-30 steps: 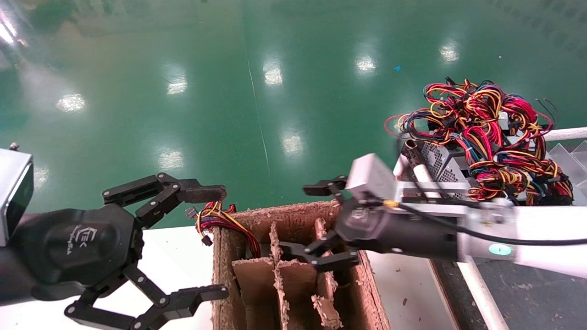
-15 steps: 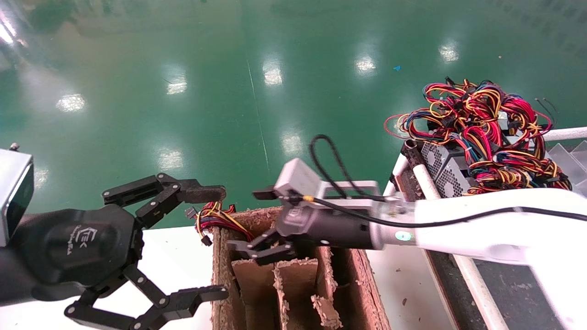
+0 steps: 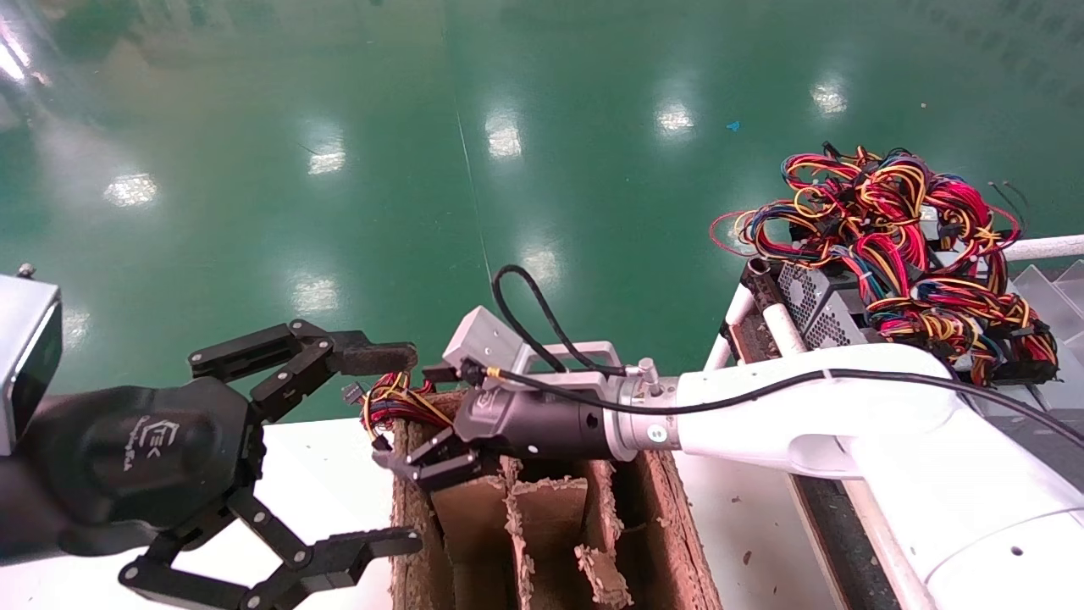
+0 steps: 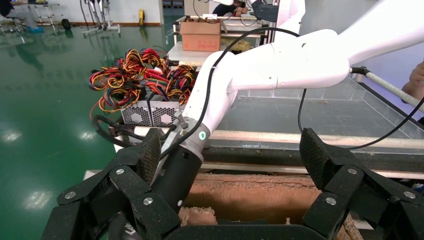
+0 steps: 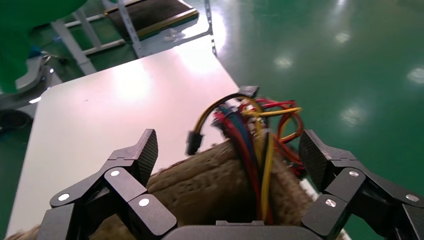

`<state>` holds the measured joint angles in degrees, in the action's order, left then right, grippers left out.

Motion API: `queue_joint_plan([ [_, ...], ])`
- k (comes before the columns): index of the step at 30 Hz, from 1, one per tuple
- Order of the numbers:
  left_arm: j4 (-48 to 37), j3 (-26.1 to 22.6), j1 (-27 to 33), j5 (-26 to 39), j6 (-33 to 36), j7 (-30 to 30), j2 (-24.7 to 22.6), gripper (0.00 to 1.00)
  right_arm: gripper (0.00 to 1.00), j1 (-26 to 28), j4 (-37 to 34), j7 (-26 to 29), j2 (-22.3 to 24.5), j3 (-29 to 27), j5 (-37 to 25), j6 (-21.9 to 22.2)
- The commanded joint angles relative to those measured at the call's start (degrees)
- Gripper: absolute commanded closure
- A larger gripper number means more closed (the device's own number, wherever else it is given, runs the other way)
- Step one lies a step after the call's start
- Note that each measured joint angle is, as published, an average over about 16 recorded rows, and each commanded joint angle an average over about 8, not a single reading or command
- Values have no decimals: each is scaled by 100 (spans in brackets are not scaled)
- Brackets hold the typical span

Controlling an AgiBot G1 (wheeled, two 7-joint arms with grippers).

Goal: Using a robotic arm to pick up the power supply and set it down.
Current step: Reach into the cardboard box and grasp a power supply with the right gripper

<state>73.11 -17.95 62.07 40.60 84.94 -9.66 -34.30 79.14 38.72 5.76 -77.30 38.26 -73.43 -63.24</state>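
Several grey power supply units (image 3: 809, 307) with honeycomb vents lie on the rack at the right under tangled red, yellow and black wires (image 3: 898, 229); they also show in the left wrist view (image 4: 150, 113). Another wire bundle (image 3: 398, 403) hangs over the far left corner of a cardboard box (image 3: 669, 517); its unit is hidden. My right gripper (image 3: 421, 421) is open over that corner. In the right wrist view the gripper (image 5: 229, 150) straddles the box wall (image 5: 200, 175) and the wires (image 5: 250, 130) without touching them. My left gripper (image 3: 398, 449) is open beside the box, holding nothing.
The box has torn cardboard dividers (image 3: 517, 508) and stands on a white table (image 3: 322, 474). A white rail (image 3: 881, 542) of the rack runs along its right. Green floor (image 3: 508, 169) lies beyond. My right arm (image 4: 280, 60) crosses the left wrist view.
My right arm has swept left across the box, from its middle compartments to the far left corner by the wire bundle. The left gripper has not moved.
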Motion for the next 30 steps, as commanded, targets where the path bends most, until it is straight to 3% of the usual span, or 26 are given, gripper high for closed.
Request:
queue_joint_plan([
  [1, 0, 0, 0, 0, 0, 0, 0, 0, 100, 0, -81, -70, -47, 45, 57, 77],
  [17, 0, -4, 1, -2, -1, 2, 1, 0, 100, -70, 136, -9, -34, 832, 727, 777],
  [30, 0, -6, 1, -4, -3, 3, 2, 0, 100, -29, 53, -141, 6, 1156, 1075, 1044],
])
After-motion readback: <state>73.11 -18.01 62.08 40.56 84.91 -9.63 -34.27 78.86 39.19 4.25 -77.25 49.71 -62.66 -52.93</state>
